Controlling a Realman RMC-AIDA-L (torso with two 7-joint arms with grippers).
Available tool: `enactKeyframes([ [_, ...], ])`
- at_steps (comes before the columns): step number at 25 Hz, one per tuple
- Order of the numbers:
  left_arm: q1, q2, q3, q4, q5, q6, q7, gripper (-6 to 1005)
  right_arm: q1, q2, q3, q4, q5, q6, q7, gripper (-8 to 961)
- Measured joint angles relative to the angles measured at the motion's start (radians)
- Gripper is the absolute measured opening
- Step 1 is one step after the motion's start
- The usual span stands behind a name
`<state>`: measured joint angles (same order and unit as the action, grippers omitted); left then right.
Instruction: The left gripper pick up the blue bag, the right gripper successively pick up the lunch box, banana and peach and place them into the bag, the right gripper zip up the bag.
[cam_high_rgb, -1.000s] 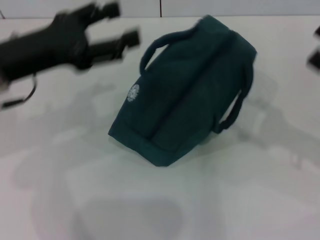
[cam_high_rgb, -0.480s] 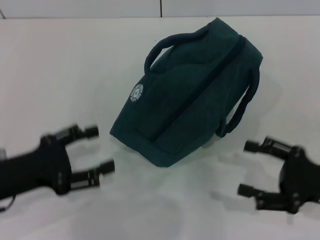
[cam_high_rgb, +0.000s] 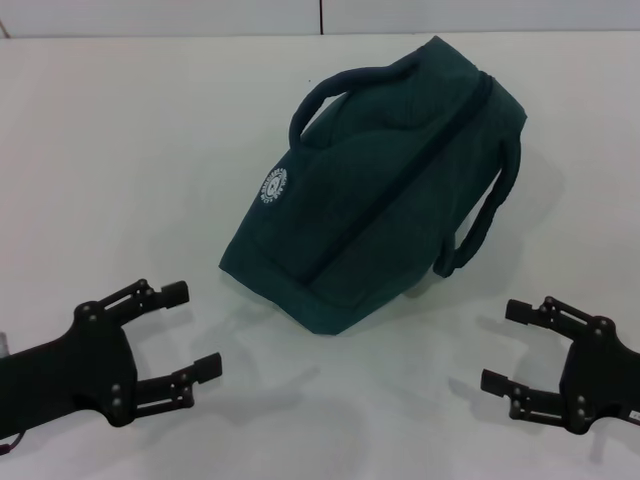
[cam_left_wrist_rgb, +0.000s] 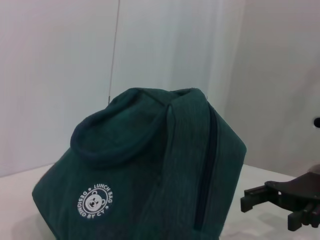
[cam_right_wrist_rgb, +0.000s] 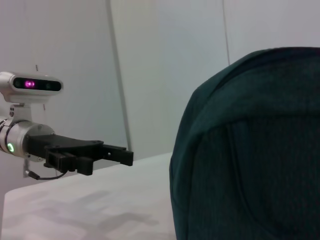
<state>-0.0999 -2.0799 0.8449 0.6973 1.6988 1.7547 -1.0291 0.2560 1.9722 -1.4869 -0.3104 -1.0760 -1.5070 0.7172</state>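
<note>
The blue bag stands upright on the white table, a little past the middle of the head view, its long axis running from about seven o'clock near the robot to one o'clock farther off, with the dark zipper line following that same slant. The round white logo faces ten o'clock, one loop handle arches over that flank and the other handle hangs off the side toward four o'clock. From the left gripper, low at the near edge, the bag's near corner lies at roughly one o'clock, apart from the fingers; from the right gripper it lies at about eleven o'clock, also apart. Both claws have their fingers spread and hold nothing. The left one looks slightly nearer the bag's near corner, and the logo-side handle seems the natural hold for it, though it would have to reach well up and across. No lunch box, banana or peach shows in any view, so whether they are inside cannot be told. The zipper appears drawn closed along its visible run, but its ring pull cannot be made out. The left wrist view shows the bag's logo end and the right claw beyond; the right wrist view cuts the bag off at the frame edge.
</note>
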Motion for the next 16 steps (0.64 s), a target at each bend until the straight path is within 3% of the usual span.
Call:
enactKeyframes([
  [16, -0.006, 0.004, -0.005, 0.006, -0.004, 0.043, -0.012, 887, -0.003, 0.016, 0.001, 0.0, -0.002, -0.011, -0.001, 856],
])
